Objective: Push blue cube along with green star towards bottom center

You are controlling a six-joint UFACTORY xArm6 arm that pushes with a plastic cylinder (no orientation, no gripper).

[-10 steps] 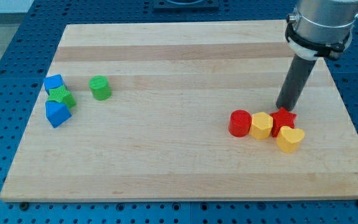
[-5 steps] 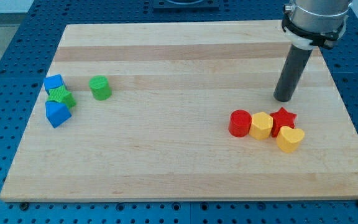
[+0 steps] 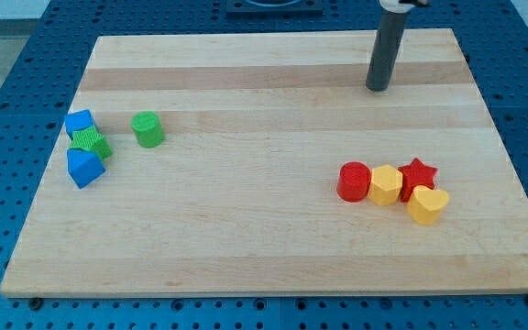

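The blue cube [image 3: 79, 123] sits at the view's left edge of the wooden board. The green star [image 3: 91, 143] touches it just below. A second blue block [image 3: 84, 167], with a pointed top, touches the star's lower side. My tip [image 3: 377, 88] rests on the board at the view's upper right, far from these blocks, with the rod rising out of the top of the view.
A green cylinder [image 3: 148, 129] stands right of the blue cube. At the view's right sit a red cylinder [image 3: 354, 181], a yellow hexagon block [image 3: 385, 185], a red star [image 3: 418, 173] and a yellow heart [image 3: 427, 204], all touching. The board [image 3: 264, 257] lies on a blue perforated table.
My tip has moved away from the red star, up and to the left, toward the board's top edge. No block has moved.
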